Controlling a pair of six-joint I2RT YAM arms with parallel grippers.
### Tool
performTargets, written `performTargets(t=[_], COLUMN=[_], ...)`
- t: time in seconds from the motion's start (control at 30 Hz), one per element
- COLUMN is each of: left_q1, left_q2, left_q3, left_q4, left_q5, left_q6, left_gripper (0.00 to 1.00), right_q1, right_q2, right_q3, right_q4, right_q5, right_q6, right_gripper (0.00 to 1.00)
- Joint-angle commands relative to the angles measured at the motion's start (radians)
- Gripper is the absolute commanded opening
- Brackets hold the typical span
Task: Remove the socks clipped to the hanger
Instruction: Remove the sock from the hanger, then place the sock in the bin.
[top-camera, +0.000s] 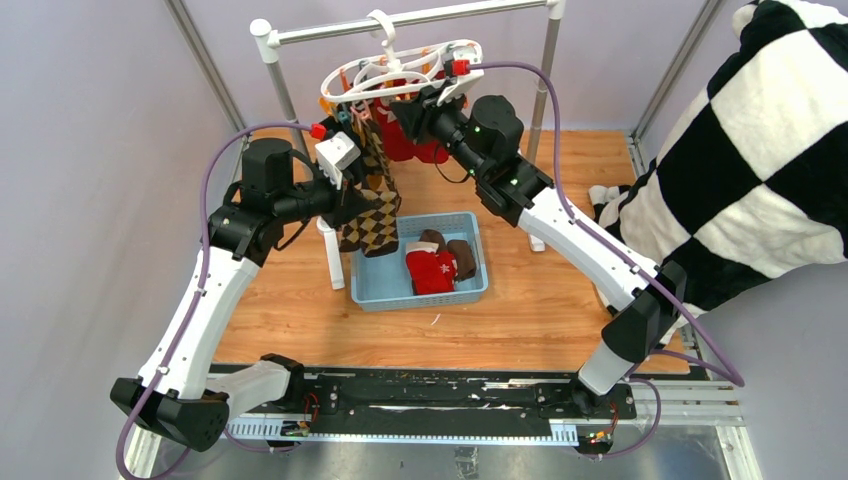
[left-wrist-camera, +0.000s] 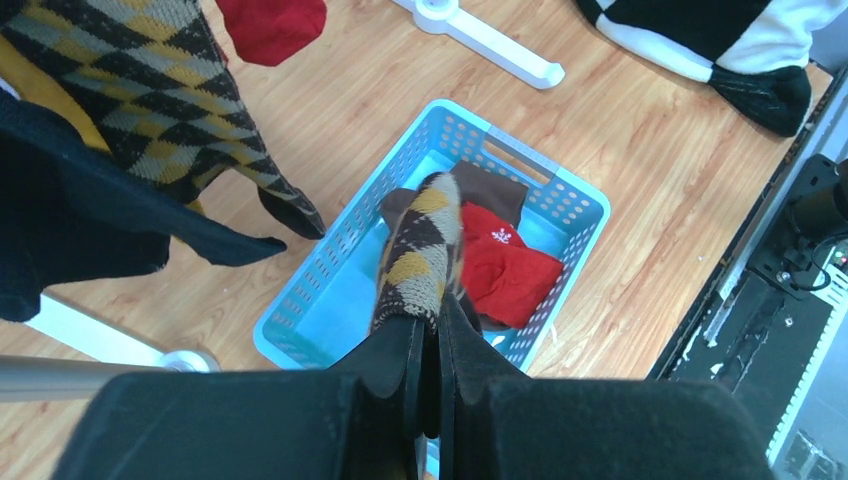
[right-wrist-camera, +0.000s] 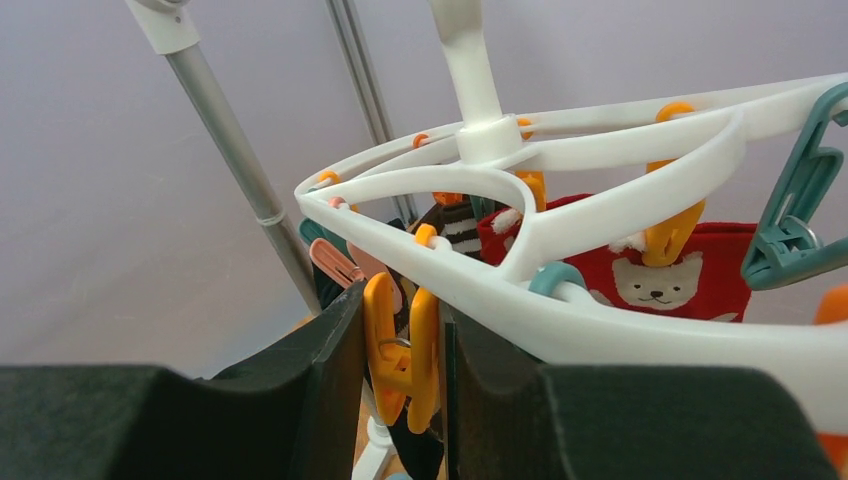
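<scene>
The white round hanger (top-camera: 400, 68) hangs by its hook from the rail at the back. An argyle sock (top-camera: 375, 150), a red sock (top-camera: 405, 140), mustard and dark socks still hang from its pegs. My left gripper (top-camera: 358, 195) is shut on a second brown-tan argyle sock (left-wrist-camera: 420, 250), which dangles free above the blue basket (left-wrist-camera: 560, 190). My right gripper (right-wrist-camera: 400, 330) is up at the hanger's ring (right-wrist-camera: 560, 290), shut on an orange peg (right-wrist-camera: 400, 350) and pressing its two handles. A red bear-print sock (right-wrist-camera: 680, 280) hangs behind it.
The blue basket (top-camera: 480, 260) holds a red sock (top-camera: 432, 270) and a brown sock (top-camera: 460, 255). The grey rail stand (top-camera: 400, 22) has a white foot (left-wrist-camera: 480, 40) on the wooden table. The checkered blanket (top-camera: 760, 150) lies at the right.
</scene>
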Motion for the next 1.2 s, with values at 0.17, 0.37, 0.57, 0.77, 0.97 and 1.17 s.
performTargets(t=[0.17, 0.37, 0.57, 0.77, 0.97, 1.17], left_q1=[-0.011, -0.011, -0.011, -0.011, -0.011, -0.011], left_q2=[-0.012, -0.031, -0.036, -0.045, -0.055, -0.054], left_q3=[0.015, 0.007, 0.02, 0.026, 0.026, 0.037], left_q4=[-0.045, -0.064, -0.097, -0.125, -0.155, -0.157], left_q5=[0.0, 0.001, 0.008, 0.035, 0.074, 0.084], left_q6=[0.057, 0.078, 0.106, 0.125, 0.14, 0.136], left_gripper=[0.0, 0.0, 0.0, 0.0, 0.0, 0.0], right_q1=[-0.023, -0.048, -0.075, -0.078, -0.072, -0.041], right_q2=[-0.129, -0.234, -0.267, -0.204, -0.118, -0.076], right_q3=[-0.125, -0.278, -0.409, -0.452, -0.453, -0.463], right_q4=[0.019, 0.014, 0.005, 0.021, 0.2, 0.231], right_q5=[-0.205, -0.432, -0.724, -0.857, -0.941, -0.955], right_q6=[0.018, -0.018, -0.033, -0.016, 0.111, 0.128], right_gripper=[0.76, 0.86, 0.84, 0.8, 0.73, 0.66])
